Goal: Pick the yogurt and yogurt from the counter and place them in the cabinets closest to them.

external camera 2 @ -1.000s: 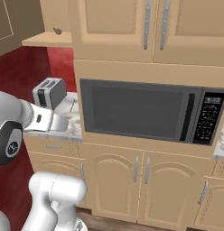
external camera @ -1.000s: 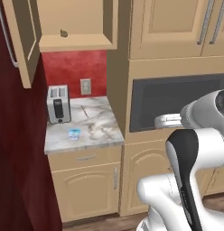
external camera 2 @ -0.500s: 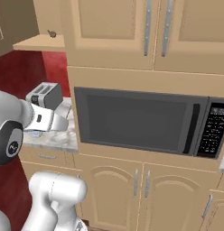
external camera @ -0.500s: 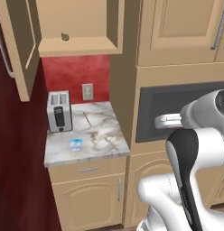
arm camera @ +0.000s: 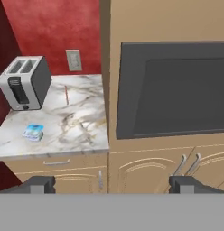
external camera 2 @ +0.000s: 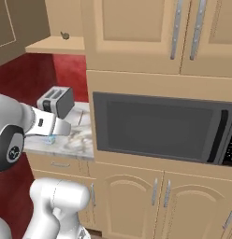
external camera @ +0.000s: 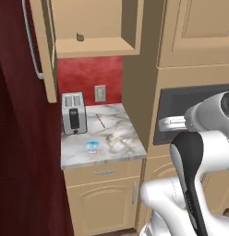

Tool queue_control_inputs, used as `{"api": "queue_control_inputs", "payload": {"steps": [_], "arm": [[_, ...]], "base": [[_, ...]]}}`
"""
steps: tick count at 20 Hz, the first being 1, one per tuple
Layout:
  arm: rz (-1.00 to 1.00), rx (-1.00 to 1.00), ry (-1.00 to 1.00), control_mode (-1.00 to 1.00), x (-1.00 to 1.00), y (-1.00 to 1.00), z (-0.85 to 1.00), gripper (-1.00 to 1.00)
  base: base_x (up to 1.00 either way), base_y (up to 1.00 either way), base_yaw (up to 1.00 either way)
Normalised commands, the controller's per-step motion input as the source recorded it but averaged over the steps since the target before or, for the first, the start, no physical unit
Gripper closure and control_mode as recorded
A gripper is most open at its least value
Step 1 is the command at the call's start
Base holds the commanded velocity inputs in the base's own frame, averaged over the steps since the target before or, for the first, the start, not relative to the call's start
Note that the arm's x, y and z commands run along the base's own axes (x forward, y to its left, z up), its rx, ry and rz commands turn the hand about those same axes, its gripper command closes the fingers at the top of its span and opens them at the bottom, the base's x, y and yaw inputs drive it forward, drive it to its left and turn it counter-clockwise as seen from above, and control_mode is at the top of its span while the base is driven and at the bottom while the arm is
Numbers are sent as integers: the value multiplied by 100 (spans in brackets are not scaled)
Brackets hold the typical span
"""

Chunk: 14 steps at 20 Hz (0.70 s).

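One yogurt, a tiny cup with a pale blue label, stands near the front edge of the marble counter, in front of the toaster. In the hand view the yogurt lies at the left, far ahead of my gripper, whose fingertips are spread wide with nothing between them. My hand hovers in front of the counter, well apart from the cup. Above the counter a tan wall cabinet is open, its door swung out to the left.
A silver toaster stands at the counter's back left by a wall socket. A small dark item sits on the cabinet shelf. A black built-in microwave is set in tall cabinetry to the right. A dark red wall bounds the left.
The whole scene has slid right and grown larger in the base views, so the base has driven left and closer to the counter. The yogurt has stayed put. The gripper stays open.
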Motion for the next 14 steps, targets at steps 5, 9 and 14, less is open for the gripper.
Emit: {"api": "queue_control_inputs", "payload": {"steps": [5, 9, 14], "arm": [[0, 0, 0, 100, 0, 0, 0, -100], [0, 0, 0, 100, 0, 0, 0, -100], [0, 0, 0, 100, 0, 0, 0, -100]], "base": [[18, 47, 0], [17, 45, 0], [8, 36, 0]]}}
